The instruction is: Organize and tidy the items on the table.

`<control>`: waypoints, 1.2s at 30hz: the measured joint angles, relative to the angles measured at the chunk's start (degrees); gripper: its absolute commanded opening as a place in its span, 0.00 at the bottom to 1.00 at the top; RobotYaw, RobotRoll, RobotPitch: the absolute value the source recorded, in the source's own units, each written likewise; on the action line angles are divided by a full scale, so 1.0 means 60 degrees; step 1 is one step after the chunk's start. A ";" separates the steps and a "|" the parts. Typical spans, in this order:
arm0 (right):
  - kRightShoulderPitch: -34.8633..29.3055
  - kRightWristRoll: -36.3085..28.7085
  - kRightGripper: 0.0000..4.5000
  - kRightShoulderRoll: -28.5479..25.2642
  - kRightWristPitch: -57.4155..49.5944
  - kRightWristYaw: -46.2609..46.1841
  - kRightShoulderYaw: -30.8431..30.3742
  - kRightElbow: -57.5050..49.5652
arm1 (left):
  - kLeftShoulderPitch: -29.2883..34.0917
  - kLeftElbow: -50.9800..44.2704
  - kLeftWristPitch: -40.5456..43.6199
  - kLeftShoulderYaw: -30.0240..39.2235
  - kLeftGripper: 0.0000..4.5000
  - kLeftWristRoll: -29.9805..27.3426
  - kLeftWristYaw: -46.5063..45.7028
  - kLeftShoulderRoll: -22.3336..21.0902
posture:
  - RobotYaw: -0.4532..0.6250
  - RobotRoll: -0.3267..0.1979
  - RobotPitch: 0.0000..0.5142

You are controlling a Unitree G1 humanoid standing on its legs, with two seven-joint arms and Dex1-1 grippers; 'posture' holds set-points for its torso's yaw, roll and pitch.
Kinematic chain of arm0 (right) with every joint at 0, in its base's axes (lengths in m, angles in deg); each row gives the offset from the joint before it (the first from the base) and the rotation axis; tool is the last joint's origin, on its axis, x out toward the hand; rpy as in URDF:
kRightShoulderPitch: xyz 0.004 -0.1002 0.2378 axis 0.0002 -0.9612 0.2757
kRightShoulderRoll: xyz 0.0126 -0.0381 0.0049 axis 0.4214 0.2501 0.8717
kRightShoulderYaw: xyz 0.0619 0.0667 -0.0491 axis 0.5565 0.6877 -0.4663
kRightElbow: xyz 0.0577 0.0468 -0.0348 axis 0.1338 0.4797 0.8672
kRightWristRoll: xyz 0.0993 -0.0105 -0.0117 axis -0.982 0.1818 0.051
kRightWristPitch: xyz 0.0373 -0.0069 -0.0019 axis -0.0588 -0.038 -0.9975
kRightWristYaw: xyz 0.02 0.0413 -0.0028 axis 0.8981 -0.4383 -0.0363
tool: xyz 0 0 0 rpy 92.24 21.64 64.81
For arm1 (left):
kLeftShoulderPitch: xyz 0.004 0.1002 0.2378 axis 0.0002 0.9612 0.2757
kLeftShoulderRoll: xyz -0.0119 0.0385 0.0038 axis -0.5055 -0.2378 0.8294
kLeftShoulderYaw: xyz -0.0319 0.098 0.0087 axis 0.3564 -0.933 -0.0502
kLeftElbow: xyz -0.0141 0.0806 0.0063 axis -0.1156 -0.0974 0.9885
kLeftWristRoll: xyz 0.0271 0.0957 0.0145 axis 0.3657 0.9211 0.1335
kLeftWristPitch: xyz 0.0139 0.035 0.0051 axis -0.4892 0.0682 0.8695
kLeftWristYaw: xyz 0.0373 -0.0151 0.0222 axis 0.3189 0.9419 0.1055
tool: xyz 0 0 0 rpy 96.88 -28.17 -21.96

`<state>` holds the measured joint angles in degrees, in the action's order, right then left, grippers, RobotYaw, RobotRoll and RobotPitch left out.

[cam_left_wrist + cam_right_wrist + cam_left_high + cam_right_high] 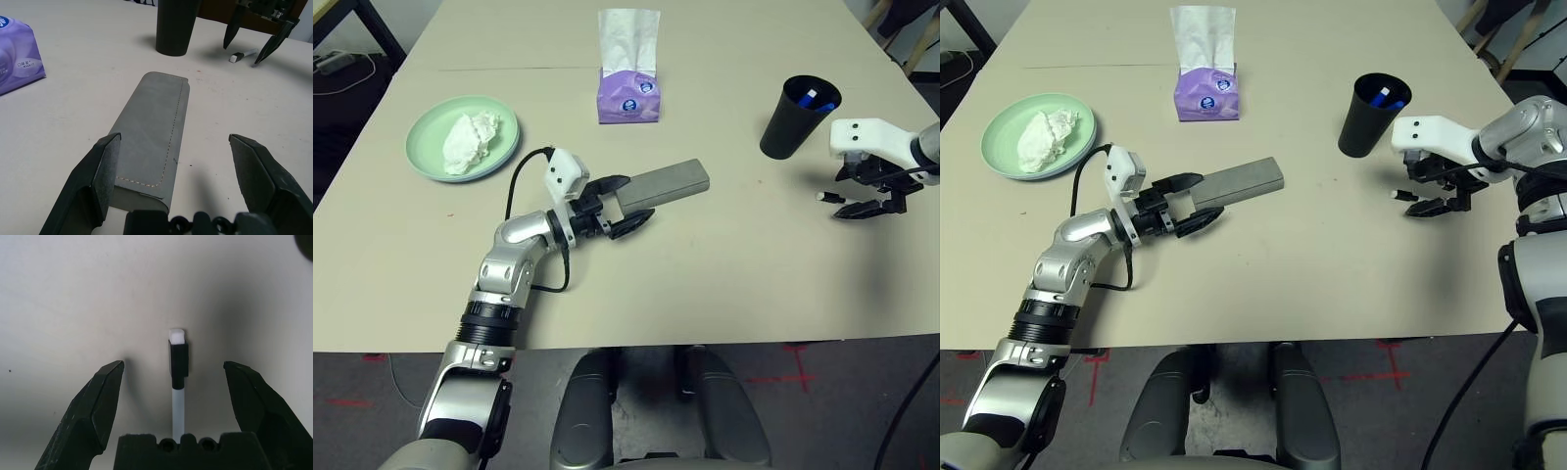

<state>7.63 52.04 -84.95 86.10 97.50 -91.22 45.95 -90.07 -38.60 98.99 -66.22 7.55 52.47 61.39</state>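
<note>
A dark grey floor (862, 392) is showing below the near edge, carrying red tape crosses (795, 364) and fainter red marks (352, 401) off to the left. At the far left, a dark-legged side frame (372, 29) is standing over a small grey device (335, 61) trailing a white cable (342, 83). Wooden legs (901, 29) are leaning at the far right.

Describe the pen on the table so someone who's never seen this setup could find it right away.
Start at the black cup on the right side of the table. Just nearer the robot from it, the right gripper hangs open over the tabletop, and the pen lies flat between its fingers. It is thin and white with a black band near a white tip, far smaller than anything else there.
</note>
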 measured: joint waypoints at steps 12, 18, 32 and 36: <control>0.0011 0.0435 0.78 0.0063 0.0008 -0.0204 -0.0168 0.0098 | 0.0121 -0.0211 0.0088 0.0009 1.00 -0.0142 -0.0210 -0.0004 | 0.50 0.62 0.60; 0.0010 0.0513 0.29 0.0140 -0.0057 -0.0235 -0.0164 0.0168 | 0.0146 -0.0212 0.0094 0.0011 1.00 -0.0147 -0.0260 -0.0014 | 0.51 0.62 0.59; 0.0000 0.0314 0.08 0.0159 -0.0168 0.0278 0.0102 0.0062 | -0.0023 -0.0103 0.0062 0.0017 1.00 -0.0151 -0.0267 -0.0029 | 0.49 0.62 0.47; 0.0001 -0.0089 0.08 0.0168 -0.0405 0.0778 0.0414 -0.0115 | -0.0338 0.0295 -0.0089 0.0015 1.00 -0.0131 -0.0211 -0.0033 | 0.47 0.62 0.41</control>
<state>7.63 51.51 -83.94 83.67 102.16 -88.73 45.26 -92.10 -36.83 98.46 -66.12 6.76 51.20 61.19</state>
